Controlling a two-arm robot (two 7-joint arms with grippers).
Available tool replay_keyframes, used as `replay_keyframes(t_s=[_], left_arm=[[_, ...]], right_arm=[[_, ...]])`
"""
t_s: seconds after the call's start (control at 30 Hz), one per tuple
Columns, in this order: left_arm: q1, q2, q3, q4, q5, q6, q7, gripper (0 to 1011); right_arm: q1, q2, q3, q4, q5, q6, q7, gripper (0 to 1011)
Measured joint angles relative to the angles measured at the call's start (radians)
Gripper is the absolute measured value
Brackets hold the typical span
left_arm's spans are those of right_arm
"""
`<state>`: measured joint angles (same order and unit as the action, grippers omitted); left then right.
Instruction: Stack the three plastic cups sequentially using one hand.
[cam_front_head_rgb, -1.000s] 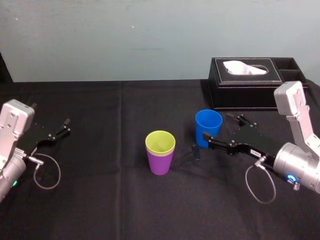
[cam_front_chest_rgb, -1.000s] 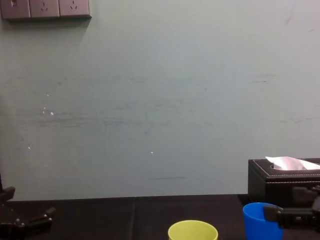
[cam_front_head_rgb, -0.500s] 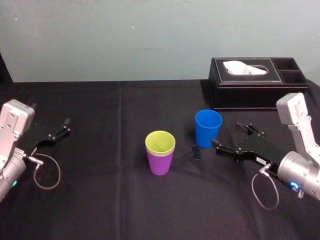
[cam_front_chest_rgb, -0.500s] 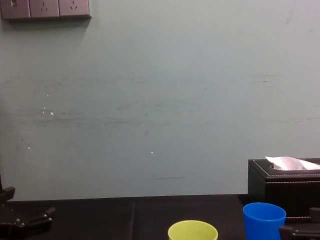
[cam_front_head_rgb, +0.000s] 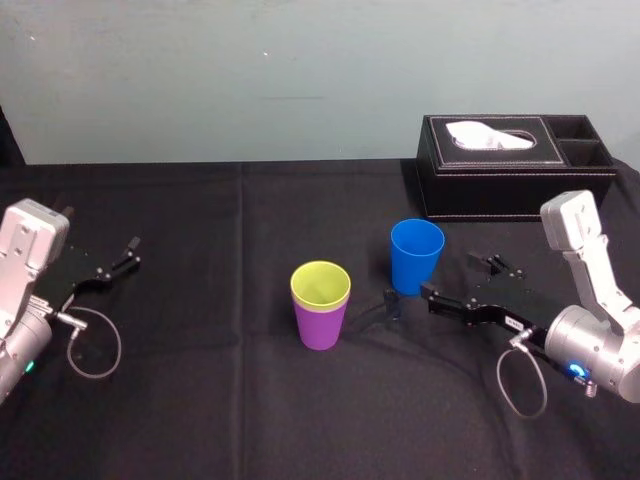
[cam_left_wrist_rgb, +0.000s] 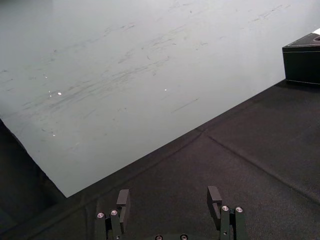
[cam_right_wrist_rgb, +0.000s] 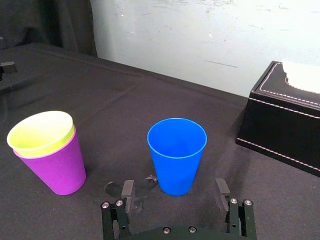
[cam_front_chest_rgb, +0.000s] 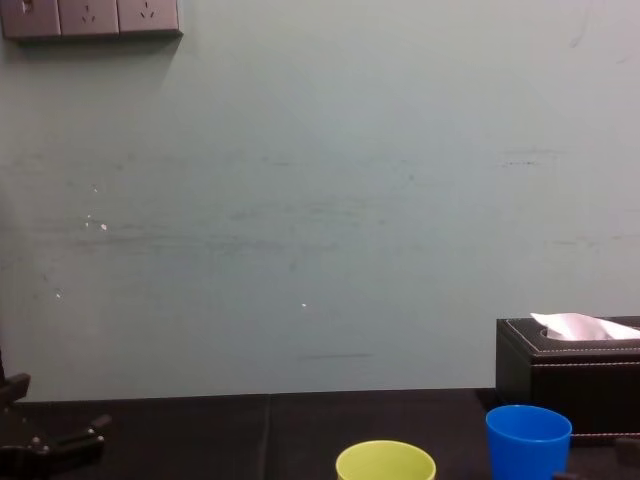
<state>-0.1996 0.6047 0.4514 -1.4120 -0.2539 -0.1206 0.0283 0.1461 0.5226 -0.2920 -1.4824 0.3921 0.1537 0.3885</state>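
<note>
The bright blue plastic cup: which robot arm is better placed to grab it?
Right: the black right gripper, open, sits beside the bright blue plastic cup, facing it. The left gripper is parked far off, beyond the yellow-green cup nested in the purple cup.

Just ahead of my black right gripper (cam_right_wrist_rgb: 175, 187) I see a plain bright blue cup (cam_right_wrist_rgb: 176, 155). Farther to the gripper's left are a yellow-green cup (cam_right_wrist_rgb: 41, 131) and a purple cup (cam_right_wrist_rgb: 55, 167). Beyond it, the tissue box (cam_right_wrist_rgb: 285, 125) is black with pale stitching, and the tablecloth (cam_right_wrist_rgb: 125, 100) is black.

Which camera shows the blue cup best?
The right wrist view: the blue cup stands whole and close before the open right claw. The head view shows it from above, farther off; the chest view, its upper part.
</note>
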Motion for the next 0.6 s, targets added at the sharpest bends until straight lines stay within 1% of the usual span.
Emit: replay_keyframes(t_s=[0.6], left_arm=[[0.0, 0.0, 0.0, 0.0, 0.0, 0.0, 0.0, 1010]], right_arm=[[0.042, -0.031, -0.02, 0.047, -0.023, 0.015, 0.013, 1003]])
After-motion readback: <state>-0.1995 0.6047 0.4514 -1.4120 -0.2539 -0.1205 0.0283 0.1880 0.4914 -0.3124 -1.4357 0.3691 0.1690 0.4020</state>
